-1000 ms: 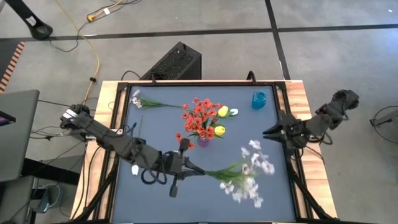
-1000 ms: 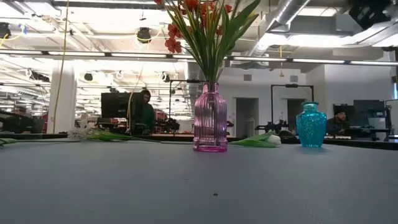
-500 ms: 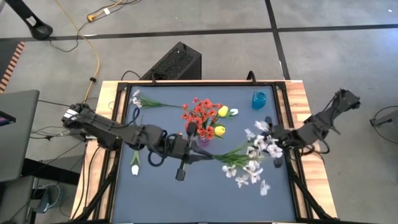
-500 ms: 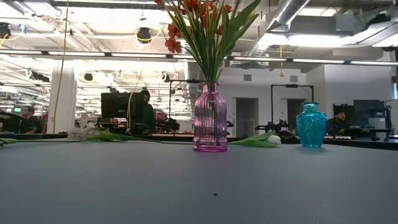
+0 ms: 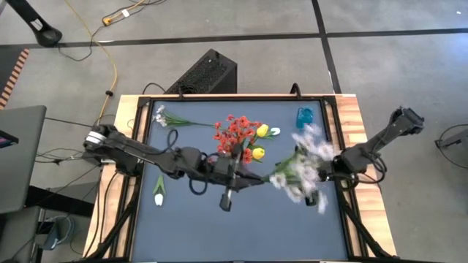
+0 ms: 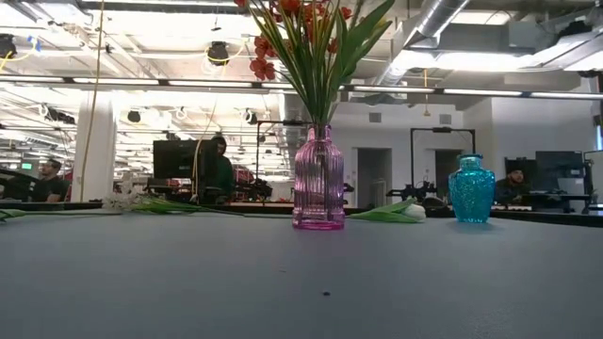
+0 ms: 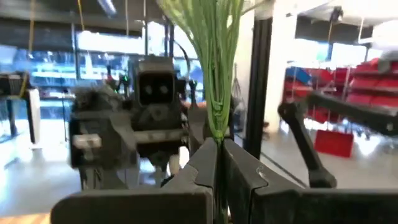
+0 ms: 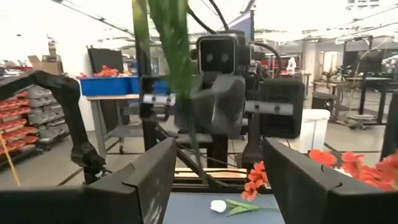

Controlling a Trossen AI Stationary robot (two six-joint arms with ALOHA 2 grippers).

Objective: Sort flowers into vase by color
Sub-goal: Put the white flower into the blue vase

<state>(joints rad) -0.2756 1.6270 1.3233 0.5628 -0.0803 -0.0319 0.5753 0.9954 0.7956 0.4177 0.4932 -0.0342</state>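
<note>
My left gripper [image 5: 252,177] is over the table's middle, shut on the green stems of a white-lilac spray [image 5: 303,166], just near of the pink vase [image 5: 239,162]. That vase [image 6: 318,179] holds the red flowers [image 5: 234,135] and yellow tulips [image 5: 258,153]. My right gripper [image 5: 324,172] is open at the spray's blossom end; in the right wrist view the stems [image 8: 177,56] pass between its fingers [image 8: 140,180]. A blue vase [image 5: 304,117] stands far right. One white tulip [image 5: 159,197] lies near left, another [image 6: 400,213] beside the pink vase. My left gripper pinches the bundle of green stems at its lower end [image 7: 217,138] between its two fingers. It comes nearly level from the table's left. The spray sticks out past the fingertips toward the table's right and a little upward, lifted clear of the table.
A second white-lilac spray [image 5: 167,117] lies at the far left corner. The near half of the blue table top [image 5: 241,234] holds nothing but the white tulip. People sit at desks in the room beyond the table.
My left gripper has carried the spray from the table's near middle toward the far edge and the right, up beside the pink vase. The blossom end has swung from the near right toward the far right. My right gripper has tipped up and come in around the spray.
</note>
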